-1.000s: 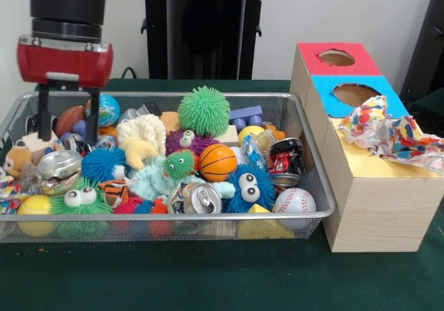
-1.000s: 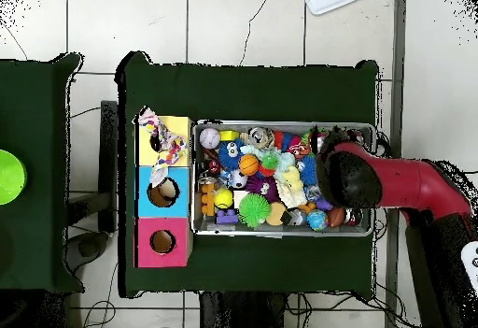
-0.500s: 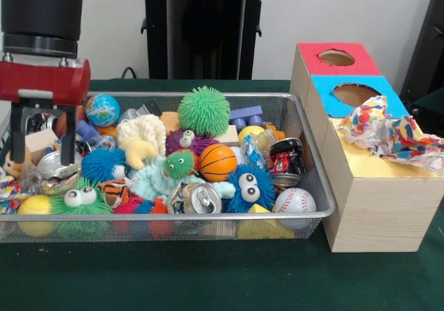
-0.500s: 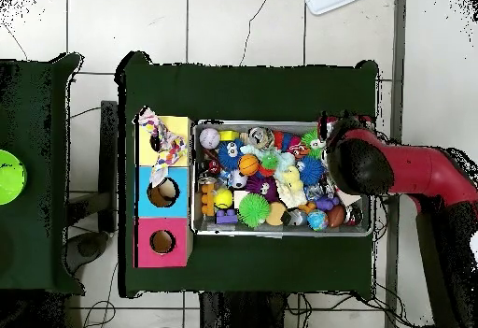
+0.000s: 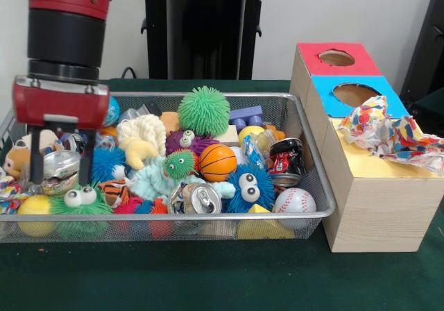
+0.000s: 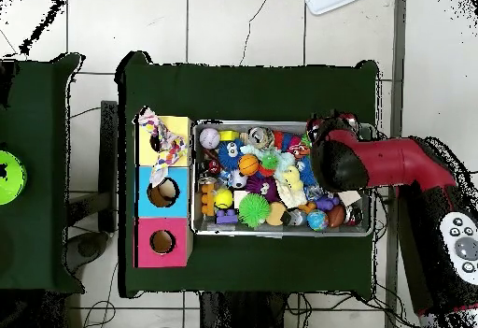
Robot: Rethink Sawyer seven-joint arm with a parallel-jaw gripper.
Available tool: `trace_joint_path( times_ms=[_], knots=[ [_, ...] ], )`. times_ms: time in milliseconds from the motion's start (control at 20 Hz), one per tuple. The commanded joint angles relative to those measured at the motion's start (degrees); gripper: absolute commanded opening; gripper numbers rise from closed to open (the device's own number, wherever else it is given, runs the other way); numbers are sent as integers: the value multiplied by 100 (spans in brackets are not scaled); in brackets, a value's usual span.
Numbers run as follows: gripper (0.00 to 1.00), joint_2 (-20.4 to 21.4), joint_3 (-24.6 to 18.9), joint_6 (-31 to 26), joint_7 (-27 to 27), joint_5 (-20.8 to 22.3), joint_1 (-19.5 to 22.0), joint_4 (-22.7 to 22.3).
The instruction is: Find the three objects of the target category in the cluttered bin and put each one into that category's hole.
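While the wire bin [image 5: 316, 186] stays packed with toys and cans, the hand [image 5: 58, 179] has shifted since a moment ago: it was nearer the bin's left end and a little higher, and now it has slid slightly inward and come lower, its two dark fingers [image 5: 86, 157] spread apart on either side of a crushed silver can [image 5: 58, 170] that lies among the clutter at the left end of the bin. The fingers straddle the can without visibly pinching it, so nothing is held yet. Judging from that, the can is the piece being gone for, and crushed cans look to be the target category; a second can [image 5: 202, 198] lies against the bin's front wall near the middle and a red and black can [image 5: 286, 160] sits by its right end. Beside the bin's right end on the table [image 5: 208, 276] stands the sorting box [image 5: 374, 207], with its red hole [image 5: 336, 57] and blue hole [image 5: 355, 94] open, while crumpled patterned paper [image 5: 392, 134] lies on the yellow section. No can appears delivered yet.
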State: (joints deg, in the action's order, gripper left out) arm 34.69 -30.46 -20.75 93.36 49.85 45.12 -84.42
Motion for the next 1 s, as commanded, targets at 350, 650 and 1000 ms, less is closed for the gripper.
trace_joint_path(
  times_ms=[350, 650, 1000],
  knots=[
    [100, -67, -242, -219, -1318, 586, 226, 19],
    [100, 84, -452, -476, -1745, 508, 469, 3],
    [100, 279, -432, -545, -1732, 609, 560, -38]
  ],
)
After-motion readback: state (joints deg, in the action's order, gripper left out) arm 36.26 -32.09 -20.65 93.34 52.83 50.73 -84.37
